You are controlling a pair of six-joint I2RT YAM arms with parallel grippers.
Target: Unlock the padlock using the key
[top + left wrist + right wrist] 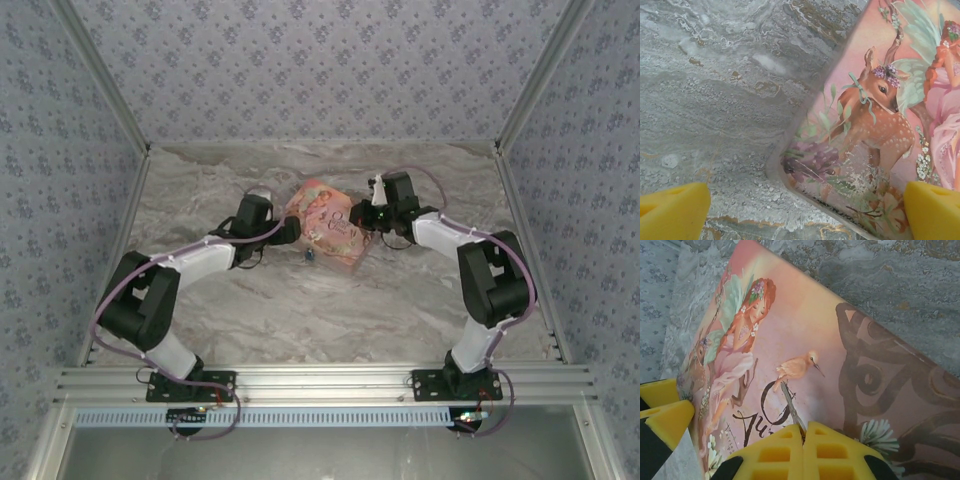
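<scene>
Top external view: tiny dark bluish metal padlock (310,257) hangs on the front side of the pink picture-printed box (330,228). Left gripper (291,232), spread and empty, is nearer. Right gripper (804,434) pinches the thin silver key (791,407), over the box.

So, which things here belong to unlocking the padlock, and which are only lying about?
For the job:
- padlock
- key, held in the shut right gripper
- box, which the padlock hangs on

Probably just lying about:
- nothing
</scene>
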